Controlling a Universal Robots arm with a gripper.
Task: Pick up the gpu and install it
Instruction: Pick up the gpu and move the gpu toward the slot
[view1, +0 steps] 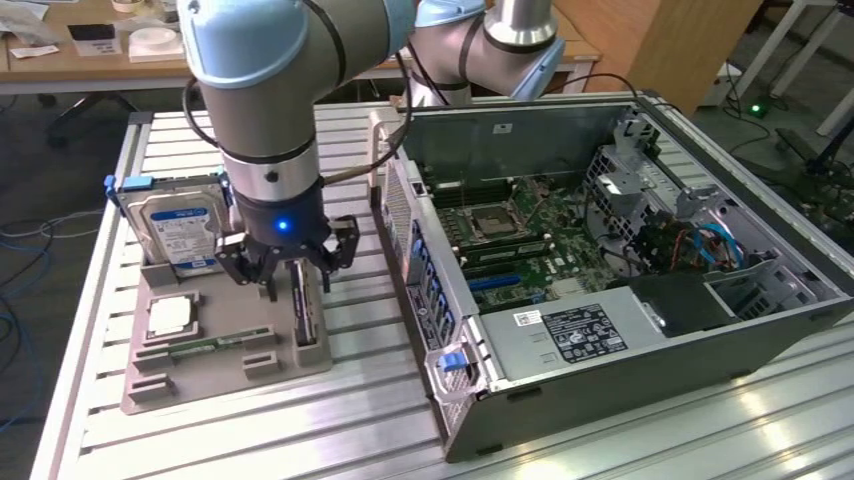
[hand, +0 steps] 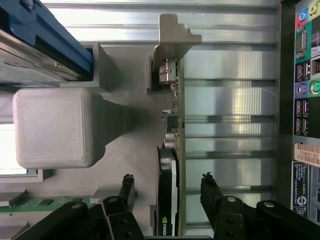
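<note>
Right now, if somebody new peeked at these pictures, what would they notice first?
Probably the big grey-and-blue robot arm reaching down on the exterior view's left, its jaws open on either side of the gpu, which stands on edge in a grey holder. Next comes the open computer case on the exterior view's right, its green board showing, and the blue-labelled hard drive standing at the holder's far end.

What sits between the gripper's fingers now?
In the wrist view, the thin gpu card with dark fan, standing on edge, apart from both black fingers.
</note>
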